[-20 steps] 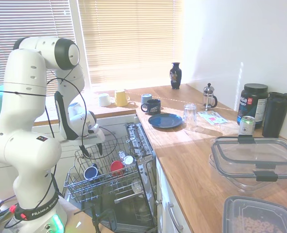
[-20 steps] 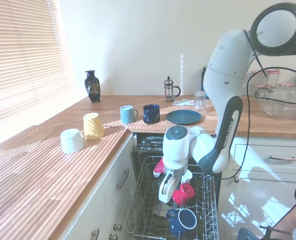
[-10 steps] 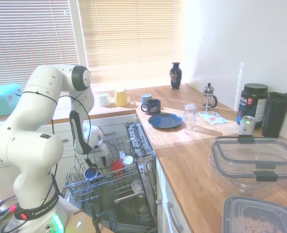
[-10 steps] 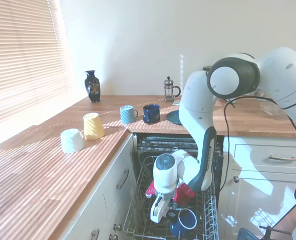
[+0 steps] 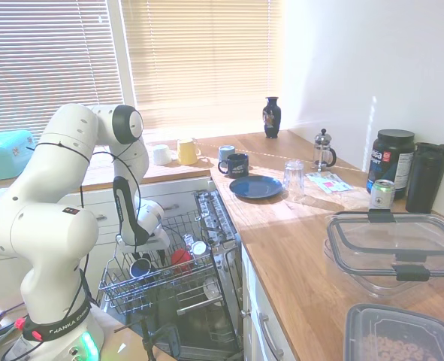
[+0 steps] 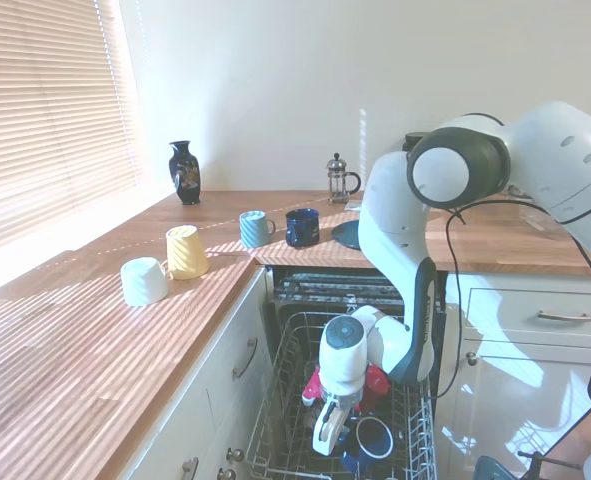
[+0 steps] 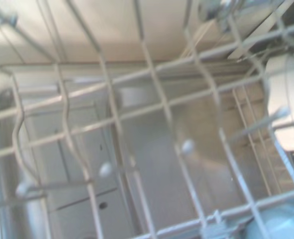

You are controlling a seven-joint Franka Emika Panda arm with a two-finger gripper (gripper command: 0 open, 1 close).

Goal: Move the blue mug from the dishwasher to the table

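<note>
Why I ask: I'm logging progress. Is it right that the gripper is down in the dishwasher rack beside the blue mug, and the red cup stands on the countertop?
Not quite. The red cup sits in the dishwasher rack, not on the countertop; the second exterior view shows it. The gripper is indeed down in the rack beside the blue mug.

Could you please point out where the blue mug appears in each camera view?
First exterior view: blue mug in the rack's front left, under the gripper.
Second exterior view: mug at bottom centre, by the gripper.
Wrist view: not identifiable.
Shared landmark: red cup beside it.
</note>
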